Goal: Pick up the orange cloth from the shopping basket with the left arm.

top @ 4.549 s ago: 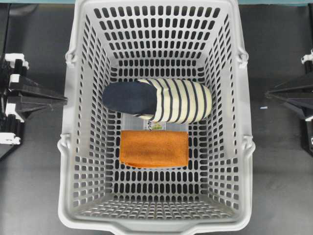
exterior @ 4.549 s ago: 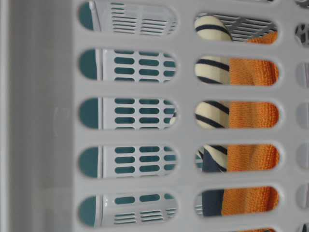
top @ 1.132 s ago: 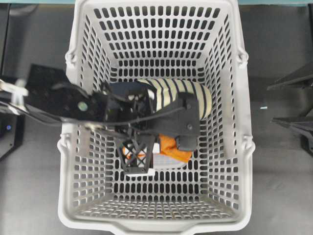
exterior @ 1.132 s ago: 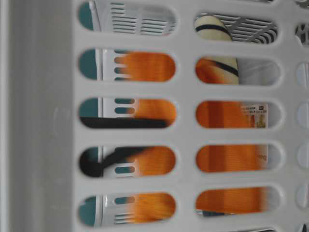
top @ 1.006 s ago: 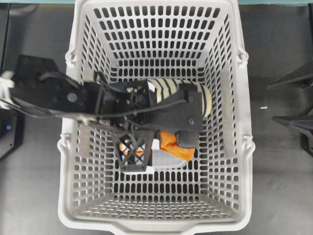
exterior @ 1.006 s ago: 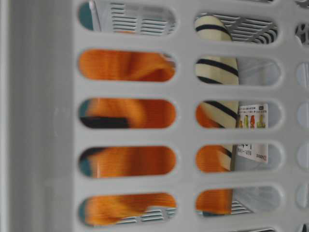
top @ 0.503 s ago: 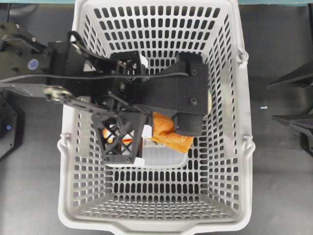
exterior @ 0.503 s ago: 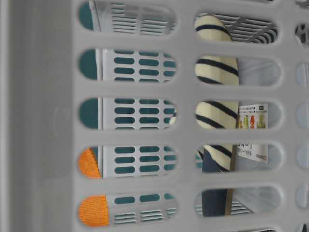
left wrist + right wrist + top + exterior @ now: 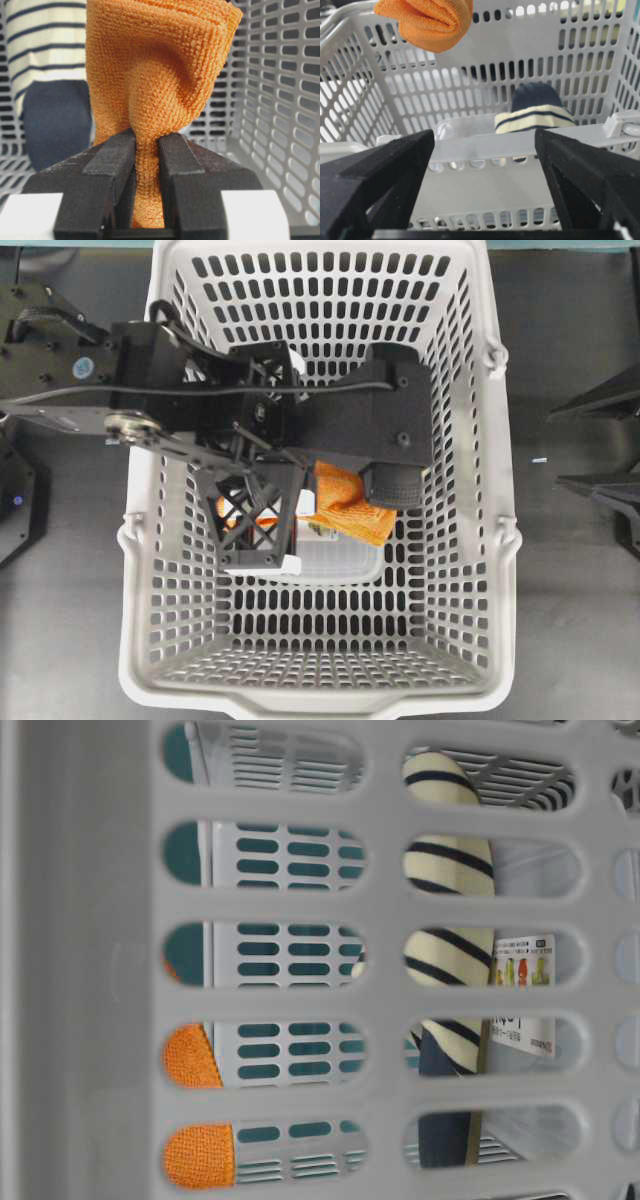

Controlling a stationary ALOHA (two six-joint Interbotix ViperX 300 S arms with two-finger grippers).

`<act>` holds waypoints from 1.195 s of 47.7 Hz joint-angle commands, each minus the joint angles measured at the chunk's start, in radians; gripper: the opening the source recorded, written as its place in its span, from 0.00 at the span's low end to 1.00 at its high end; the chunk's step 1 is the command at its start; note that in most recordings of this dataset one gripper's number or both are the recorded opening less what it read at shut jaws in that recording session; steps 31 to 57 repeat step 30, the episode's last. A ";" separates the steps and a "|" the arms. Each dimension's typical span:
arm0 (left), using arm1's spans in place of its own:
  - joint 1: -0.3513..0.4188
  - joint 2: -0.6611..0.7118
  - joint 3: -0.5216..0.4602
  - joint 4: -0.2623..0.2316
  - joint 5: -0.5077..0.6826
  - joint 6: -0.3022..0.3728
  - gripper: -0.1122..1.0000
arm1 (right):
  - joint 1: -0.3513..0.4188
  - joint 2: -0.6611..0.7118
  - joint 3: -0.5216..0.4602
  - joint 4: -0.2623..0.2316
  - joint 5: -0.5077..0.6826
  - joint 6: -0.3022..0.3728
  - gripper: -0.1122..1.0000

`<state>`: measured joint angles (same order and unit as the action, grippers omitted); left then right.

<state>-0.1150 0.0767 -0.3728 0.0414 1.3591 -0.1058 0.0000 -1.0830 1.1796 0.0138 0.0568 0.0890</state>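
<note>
Overhead view: left gripper [image 9: 300, 530] pinches the orange cloth [image 9: 345, 502], lifted above the shopping basket [image 9: 150, 540] floor; arm hides the striped slipper [image 9: 447, 870]; right gripper [image 9: 485, 200] spread wide; clear packet [image 9: 340, 560] beneath, contents probably unreadable.

We see the matte black left arm [image 9: 150, 405] built of flat plates with small screws, a thin black cable, a round blue sticker, and lattice-patterned, white-tipped fingers [image 9: 255, 530].
</note>
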 commanded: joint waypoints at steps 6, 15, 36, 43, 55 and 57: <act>0.000 -0.014 -0.017 0.003 -0.005 -0.002 0.19 | -0.002 0.005 -0.005 0.003 -0.008 0.002 0.80; 0.002 -0.011 -0.015 0.003 -0.003 0.002 0.19 | -0.002 0.005 -0.002 0.003 -0.008 0.002 0.80; 0.005 -0.009 -0.014 0.003 -0.003 0.005 0.19 | -0.002 0.003 0.009 0.003 -0.008 0.002 0.80; 0.005 -0.009 -0.014 0.003 -0.003 0.005 0.19 | -0.002 0.003 0.009 0.003 -0.008 0.002 0.80; 0.005 -0.009 -0.014 0.003 -0.003 0.005 0.19 | -0.002 0.003 0.009 0.003 -0.008 0.002 0.80; 0.005 -0.009 -0.014 0.003 -0.003 0.005 0.19 | -0.002 0.003 0.009 0.003 -0.008 0.002 0.80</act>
